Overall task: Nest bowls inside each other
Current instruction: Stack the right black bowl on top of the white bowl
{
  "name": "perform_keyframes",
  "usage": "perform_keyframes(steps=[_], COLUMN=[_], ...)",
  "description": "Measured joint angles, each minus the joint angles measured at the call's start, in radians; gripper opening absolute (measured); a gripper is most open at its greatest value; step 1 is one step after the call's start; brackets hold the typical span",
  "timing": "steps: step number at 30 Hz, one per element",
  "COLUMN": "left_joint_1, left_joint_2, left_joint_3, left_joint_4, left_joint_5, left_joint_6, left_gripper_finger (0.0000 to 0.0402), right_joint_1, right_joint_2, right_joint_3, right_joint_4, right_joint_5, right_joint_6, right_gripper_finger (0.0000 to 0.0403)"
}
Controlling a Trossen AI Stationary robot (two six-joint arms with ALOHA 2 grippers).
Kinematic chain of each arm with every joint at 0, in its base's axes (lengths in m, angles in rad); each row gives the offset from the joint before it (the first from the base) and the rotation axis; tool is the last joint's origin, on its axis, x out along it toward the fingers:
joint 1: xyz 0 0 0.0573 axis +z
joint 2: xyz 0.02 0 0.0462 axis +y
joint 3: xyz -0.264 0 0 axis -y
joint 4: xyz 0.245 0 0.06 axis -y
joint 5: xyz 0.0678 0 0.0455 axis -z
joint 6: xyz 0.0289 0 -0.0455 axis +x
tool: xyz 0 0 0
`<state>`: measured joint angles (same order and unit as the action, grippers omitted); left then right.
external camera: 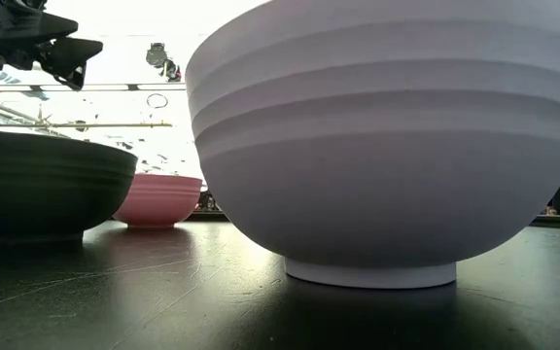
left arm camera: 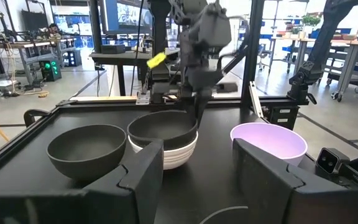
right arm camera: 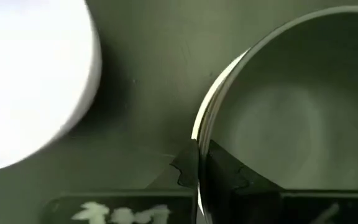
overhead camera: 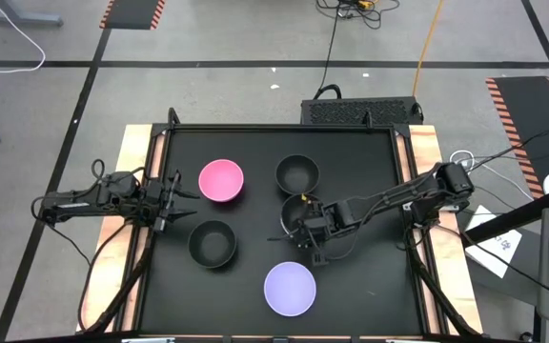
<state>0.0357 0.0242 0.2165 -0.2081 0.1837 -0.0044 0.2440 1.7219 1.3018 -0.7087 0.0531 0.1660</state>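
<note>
A black bowl (left arm camera: pixel 160 127) sits inside a white bowl (left arm camera: pixel 173 157) at mid-table. My right gripper (overhead camera: pixel 305 232) is shut on the black bowl's rim. Standing apart on the table are a pink bowl (overhead camera: pixel 221 180) at the far left, a second black bowl (overhead camera: pixel 297 173) at the far middle, a third black bowl (overhead camera: pixel 213 243) at the near left and a pale lavender bowl (overhead camera: pixel 289 289) at the near middle. My left gripper (overhead camera: pixel 181 195) waits open at the table's left edge, pointing level toward the right. My right gripper pinches the black bowl's rim (right arm camera: pixel 199 134) on its near side, one finger inside the bowl and one outside. The fingers slant down from above and from the table's right. The black bowl rests in the white bowl, whose rim (right arm camera: pixel 213 99) shows just outside it.
The lavender bowl (left arm camera: pixel 269 140) stands close to the near side of the stacked pair, and the third black bowl (left arm camera: pixel 86 149) to their left. A raised black frame (overhead camera: pixel 400 191) edges the table. Bare tabletop lies at the near left and along the right side.
</note>
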Motion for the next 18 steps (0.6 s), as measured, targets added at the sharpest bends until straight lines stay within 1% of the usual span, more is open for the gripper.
perform_keyframes(steps=[5, 8, 14, 18], left_joint_1=[0.000, 0.000, 0.000, 0.000], left_joint_2=[0.000, 0.000, 0.000, 0.000], left_joint_3=[0.000, 0.000, 0.000, 0.000], left_joint_4=[0.000, 0.000, -0.001, -0.001], left_joint_5=[0.000, 0.000, 0.000, 0.000], left_joint_6=[0.000, 0.000, 0.000, 0.000], left_gripper_finger=[0.0196, 0.0196, 0.0196, 0.0196], right_joint_1=[0.001, 0.000, 0.000, -0.001], right_joint_2=[0.058, 0.069, 0.033, -0.001], right_joint_3=[0.006, 0.005, 0.001, -0.002], right_joint_4=[0.014, 0.013, 0.015, -0.013], right_joint_5=[0.022, 0.025, 0.025, -0.016], right_joint_6=[0.002, 0.002, 0.004, 0.023], right_gripper_finger=[0.0000, 0.0000, 0.0000, 0.0000])
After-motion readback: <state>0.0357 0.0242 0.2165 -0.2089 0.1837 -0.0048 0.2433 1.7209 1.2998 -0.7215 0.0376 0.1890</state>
